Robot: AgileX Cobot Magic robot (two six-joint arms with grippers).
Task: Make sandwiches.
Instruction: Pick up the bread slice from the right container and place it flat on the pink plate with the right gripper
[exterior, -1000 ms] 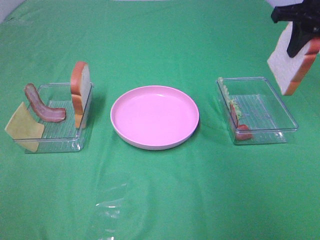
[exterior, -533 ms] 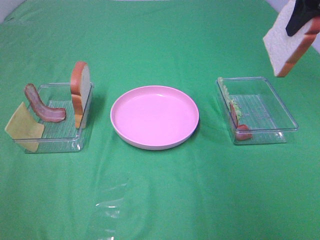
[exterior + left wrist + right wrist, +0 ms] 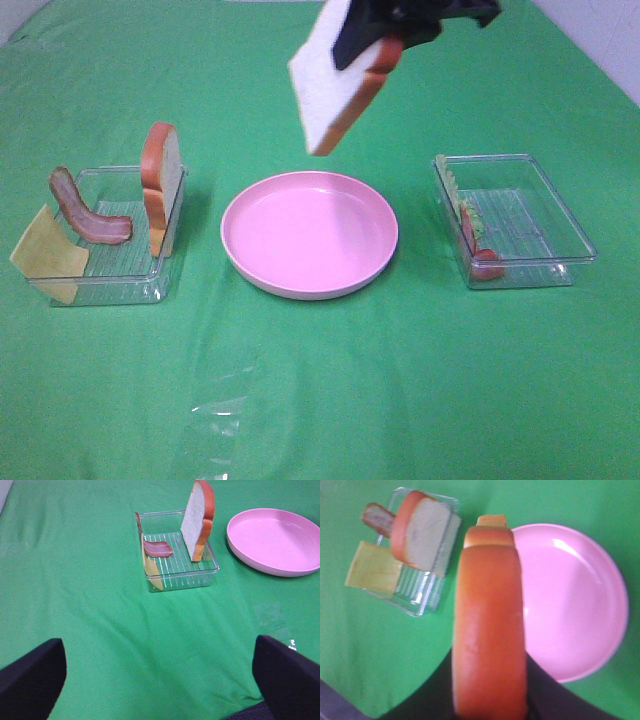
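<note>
**greenfelt_guy:** So where's the bread at right now?

**trayspotter:** Up in the air, lol. One bread slice (image 3: 335, 85) hangs tilted above the far edge of the pink plate (image 3: 310, 235), with its white face turned left and the crust on the right. The right gripper (image 3: 372, 38) is pinched down on its top end, jaws narrow, with a firm hold on the slice.

**greenfelt_guy:** And the other bits?

**trayspotter:** The left tray (image 3: 105, 292) has a second slice (image 3: 160, 200) standing upright against its right wall. A bacon strip (image 3: 88, 215) curls in the middle, and a cheese square (image 3: 48, 255) leans at the near-left corner, poking over the rim. The right tray (image 3: 530, 225) has lettuce (image 3: 470, 215) and a reddish piece (image 3: 485, 262) propped along its left wall. The left gripper (image 3: 160, 680) is spread wide with nothing in it, hovering over the cloth on the near side of the left tray.

**greenfelt_guy:** What's the table like?

**trayspotter:** A green cloth (image 3: 320, 340) covers everything and it's a bit wrinkled. A scrap of clear film (image 3: 225, 410) lies near the front, and a sliver of white wall (image 3: 610, 40) shows at the far right.

**greenfelt_guy:** Anything change?

**trayspotter:** Yeah. A second ago the slice was way over at the far right, past the right tray. It's swung left to the plate since then. The trays and plate haven't budged.
</note>
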